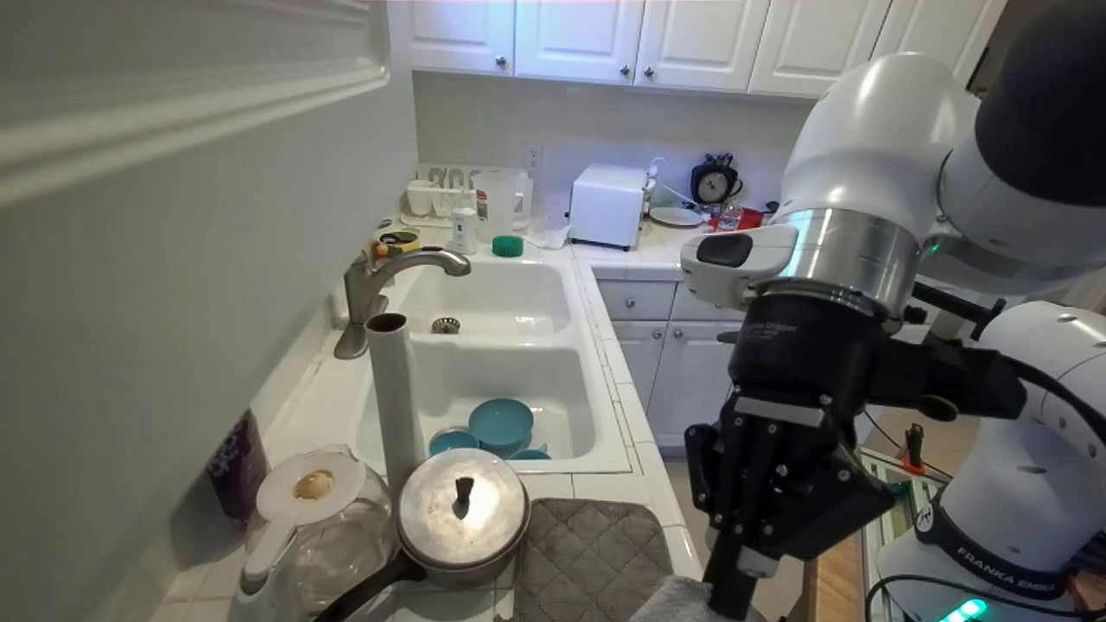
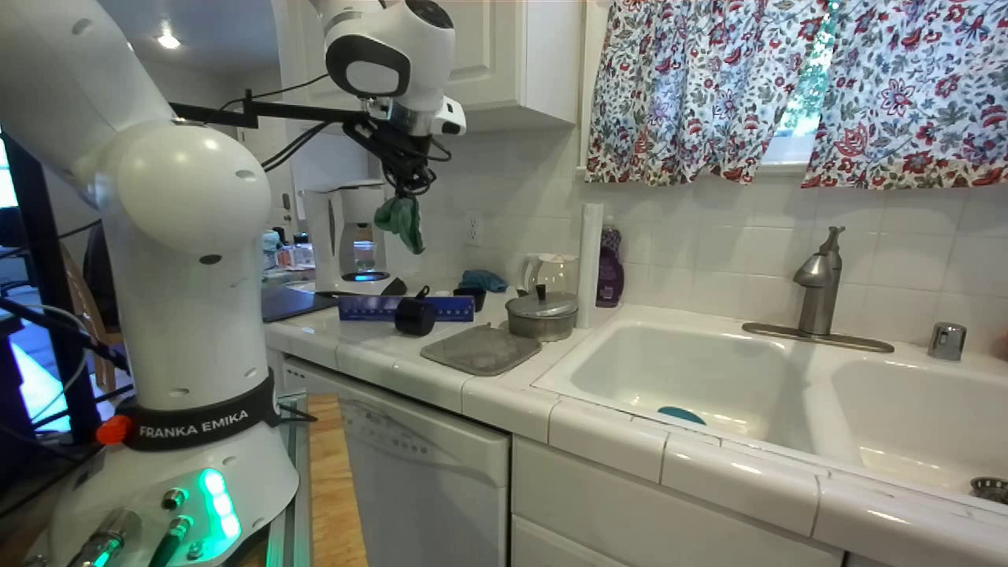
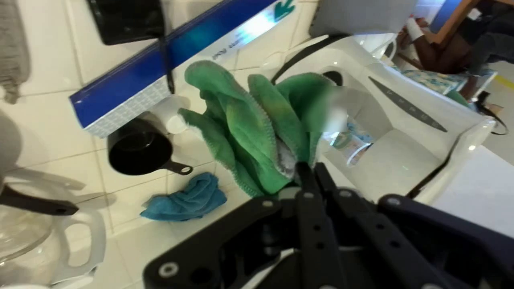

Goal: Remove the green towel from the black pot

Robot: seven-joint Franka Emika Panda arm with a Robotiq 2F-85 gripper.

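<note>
Wrist view showed the pincer [image 3: 312,167] pressed together on a small part of the green towel [image 3: 249,132], which hung over the surface [image 2: 370,337], well apart from the near black pot [image 2: 415,316] and the far black pot [image 3: 138,148] on either side of the blue box [image 2: 453,309]; which pot the task meant was unclear. Because the pinch looked narrow, the loose cloth could plausibly have slipped and dropped onto a pot, and a low sideways swing might have snagged its folds on the white appliance [image 2: 319,252].
</note>
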